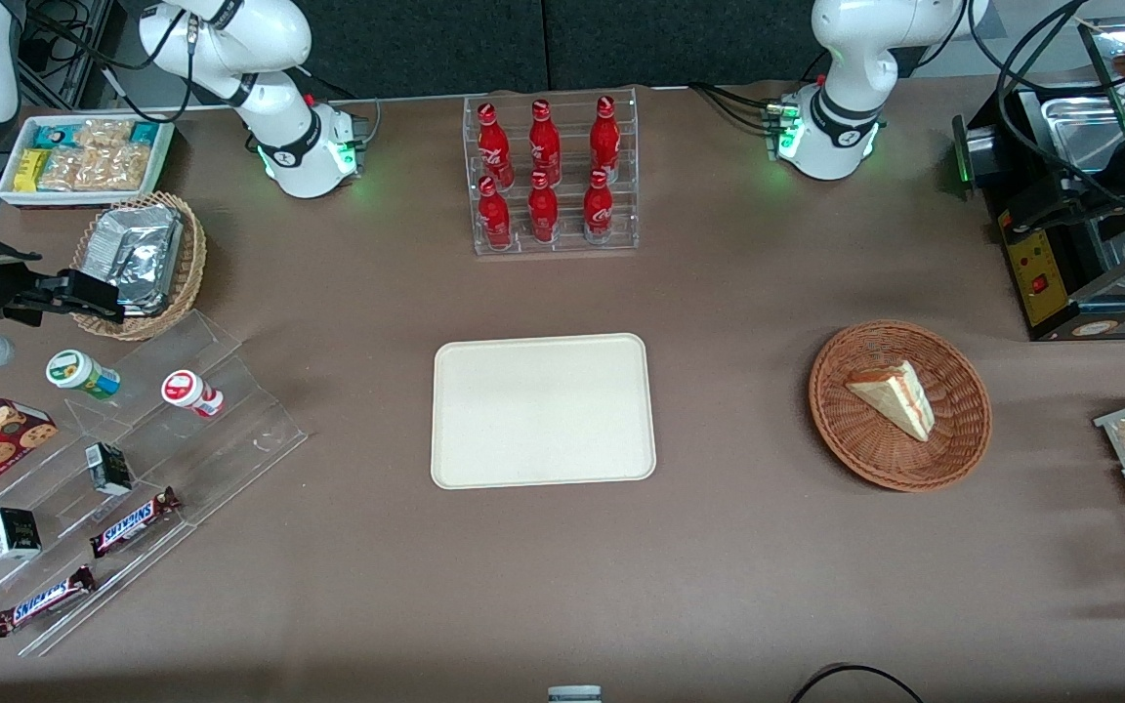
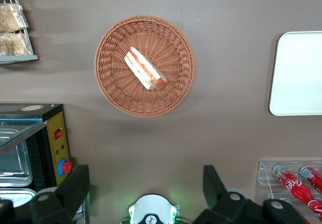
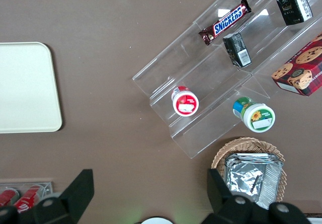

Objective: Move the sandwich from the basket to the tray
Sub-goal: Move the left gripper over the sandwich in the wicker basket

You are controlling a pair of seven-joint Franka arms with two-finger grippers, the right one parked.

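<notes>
On the brown table [image 1: 738,322], the sandwich [image 1: 893,395] lies in the wicker basket [image 1: 953,444], beside the bare tray [image 1: 543,410]. The gripper [image 2: 146,186] hangs high above the basket, fingers [image 2: 76,183] spread, seemingly holding nothing.

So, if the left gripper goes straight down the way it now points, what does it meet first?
Probably bare table, not the basket. The gripper hangs open above the table, pointing down at brown cloth just short of the basket's rim, with the sandwich further on. Height is hard to judge, so this is an estimate.
</notes>
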